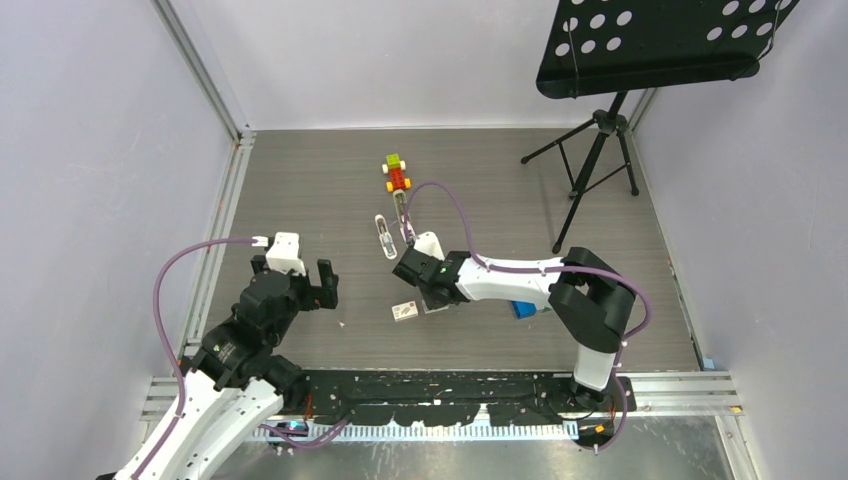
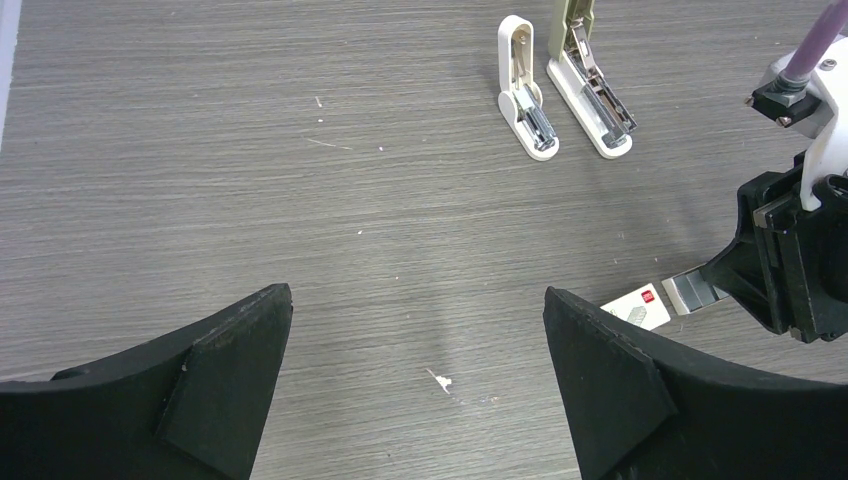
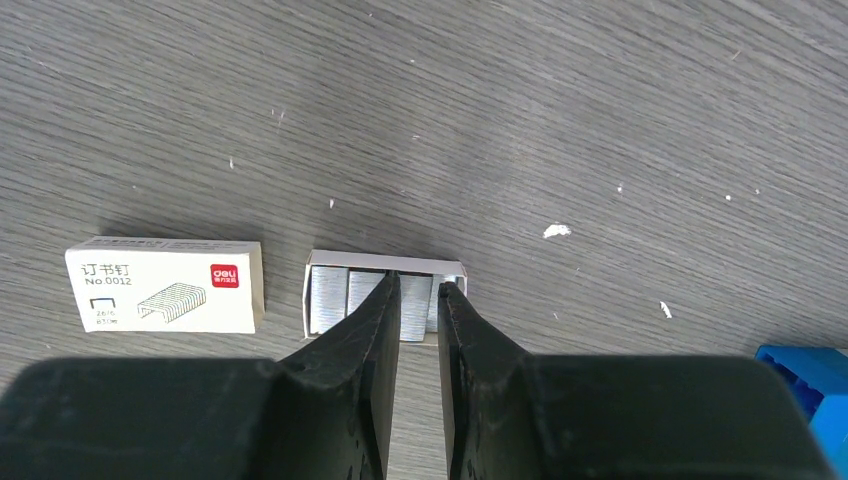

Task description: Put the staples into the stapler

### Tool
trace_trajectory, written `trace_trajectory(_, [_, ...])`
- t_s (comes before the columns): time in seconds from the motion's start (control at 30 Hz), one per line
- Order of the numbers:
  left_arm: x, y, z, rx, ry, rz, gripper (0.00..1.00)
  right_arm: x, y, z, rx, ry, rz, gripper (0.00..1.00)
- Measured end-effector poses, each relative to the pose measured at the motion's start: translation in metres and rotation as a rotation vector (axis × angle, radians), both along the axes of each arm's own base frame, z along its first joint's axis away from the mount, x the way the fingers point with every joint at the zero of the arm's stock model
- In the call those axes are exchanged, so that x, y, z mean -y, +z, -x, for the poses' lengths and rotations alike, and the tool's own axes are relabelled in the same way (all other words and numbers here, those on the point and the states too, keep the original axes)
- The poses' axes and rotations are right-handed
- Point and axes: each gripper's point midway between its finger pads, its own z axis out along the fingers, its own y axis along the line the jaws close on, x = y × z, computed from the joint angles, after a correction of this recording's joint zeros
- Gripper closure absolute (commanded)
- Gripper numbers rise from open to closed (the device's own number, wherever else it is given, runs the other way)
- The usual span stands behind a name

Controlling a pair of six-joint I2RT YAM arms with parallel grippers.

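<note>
The staples point(image 3: 418, 300) lie as silvery strips in a small open white tray point(image 3: 385, 262). Their white carton point(image 3: 160, 285) with a red mark lies just left of it, and also shows in the top view point(image 1: 404, 311) and the left wrist view point(image 2: 637, 305). My right gripper point(image 3: 420, 288) reaches down into the tray, its jaws closed narrowly on one strip. The stapler point(image 2: 590, 90), with a grey-beige top and white base, lies hinged open farther back point(image 1: 403, 212). My left gripper point(image 2: 418, 330) is wide open and empty over bare table at the left point(image 1: 297, 278).
A stubby white stapler-like object point(image 2: 525, 90) lies open beside the stapler point(image 1: 383, 237). A small coloured toy point(image 1: 397, 172) sits behind them. A blue box point(image 3: 805, 385) lies under my right arm. A music stand point(image 1: 600, 150) stands at the back right.
</note>
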Motion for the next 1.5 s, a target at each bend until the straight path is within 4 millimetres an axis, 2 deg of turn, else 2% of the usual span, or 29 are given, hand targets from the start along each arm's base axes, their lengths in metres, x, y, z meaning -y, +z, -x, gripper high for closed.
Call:
trace_trajectory(1.1, [-0.0004, -0.0013, 0.0006, 0.001, 0.001, 0.001, 0.0, 0.0002, -0.0054, -0.0028, -0.05, -0.122, -0.06, 0.73])
trace_trajectory(1.27, [-0.0005, -0.0013, 0.0006, 0.001, 0.001, 0.0, 0.0, 0.001, -0.0056, -0.004, -0.047, -0.146, -0.079, 0.78])
trace_trajectory(1.5, [-0.0005, -0.0013, 0.0006, 0.001, 0.001, 0.0, 0.0, -0.0048, -0.0047, -0.0089, -0.031, -0.165, -0.117, 0.89])
